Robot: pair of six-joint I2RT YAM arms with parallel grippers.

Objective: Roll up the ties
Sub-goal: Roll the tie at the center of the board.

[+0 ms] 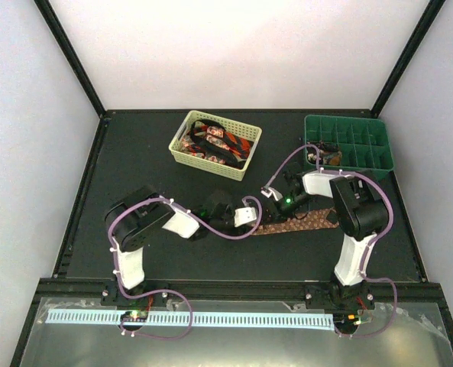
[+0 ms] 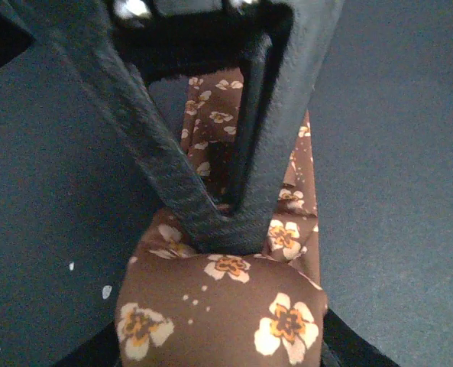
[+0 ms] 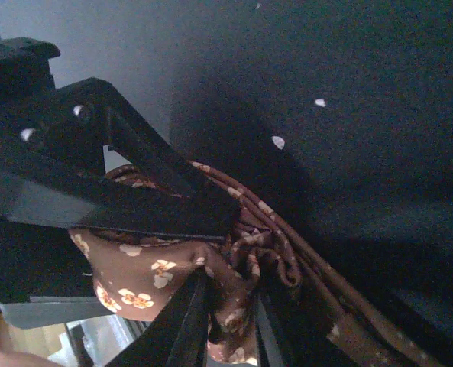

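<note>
A folded end of the brown tie (image 2: 226, 313), flowered cream and orange, fills the bottom centre of the left wrist view; just above it the left gripper (image 2: 226, 225) has its fingers drawn to a point, clenched on that fabric; in the overhead view the pale yellow basket (image 1: 179, 144) sits left of centre, red-and-black ties (image 1: 215, 141) heaped inside; the brown tie stretches flat along the table (image 1: 134, 153) at centre right; the right gripper (image 3: 226, 329) has bunched fabric between its fingers, pinched or loose I cannot tell; the green tray (image 1: 386, 149) stands upper right.
</note>
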